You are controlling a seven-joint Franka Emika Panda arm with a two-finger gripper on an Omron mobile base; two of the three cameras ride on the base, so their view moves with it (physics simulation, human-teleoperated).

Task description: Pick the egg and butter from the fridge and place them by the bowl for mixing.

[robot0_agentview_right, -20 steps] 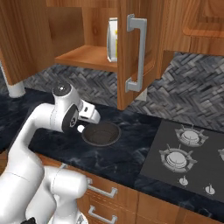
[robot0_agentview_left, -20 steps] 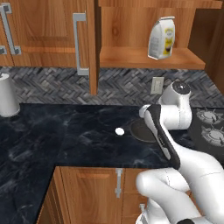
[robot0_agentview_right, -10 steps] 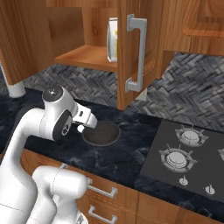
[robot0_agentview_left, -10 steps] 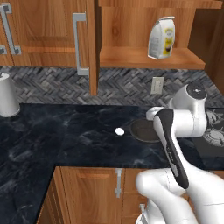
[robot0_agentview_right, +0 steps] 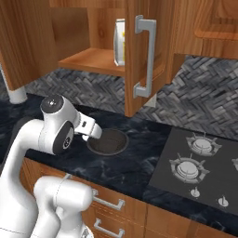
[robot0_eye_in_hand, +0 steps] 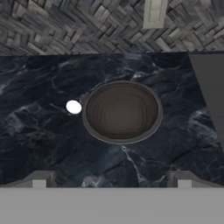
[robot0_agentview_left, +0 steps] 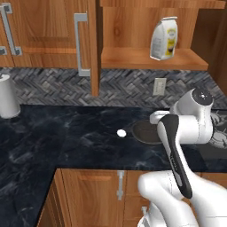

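Your gripper (robot0_eye_in_hand: 111, 181) is spread wide and holds nothing. The egg (robot0_eye_in_hand: 73, 106) lies on the counter (robot0_eye_in_hand: 39, 140) just beside the bowl (robot0_eye_in_hand: 122, 111).

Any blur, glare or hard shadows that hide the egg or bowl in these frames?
Hand view: sharp, evenly lit, the egg and the bowl crisp, no glare. Left base view: the egg clear, the arm hides part of the bowl. Right base view: soft flat light, no hard shadows.

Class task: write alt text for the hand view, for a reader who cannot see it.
A small white egg lies on a dark marble counter just left of an empty round bowl, not touching it. Behind them runs a grey herringbone tile wall.
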